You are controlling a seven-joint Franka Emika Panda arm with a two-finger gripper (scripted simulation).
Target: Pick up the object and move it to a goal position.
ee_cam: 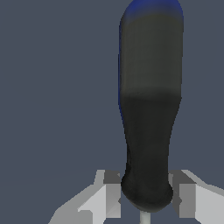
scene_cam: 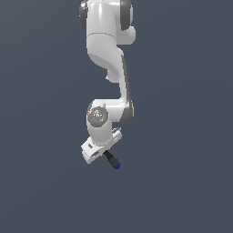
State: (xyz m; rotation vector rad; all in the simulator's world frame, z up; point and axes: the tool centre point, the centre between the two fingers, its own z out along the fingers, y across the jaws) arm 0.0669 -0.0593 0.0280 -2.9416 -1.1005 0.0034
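White Franka arm's gripper (scene_cam: 105,154) clamps the small screwdriver with black handle and blue end cap (scene_cam: 112,161) (ee_cam: 151,109). Grey fingers (ee_cam: 186,199) press both sides of the handle base, thin shaft between them. Handle sticks out past the fingers, blue cap outermost. Plain grey-blue surface (scene_cam: 182,182) behind.

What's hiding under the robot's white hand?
A small screwdriver pokes out below the gripper: black handle, blue end cap. In the wrist view, fingers flank its handle. The hand covers most of the thin shaft.
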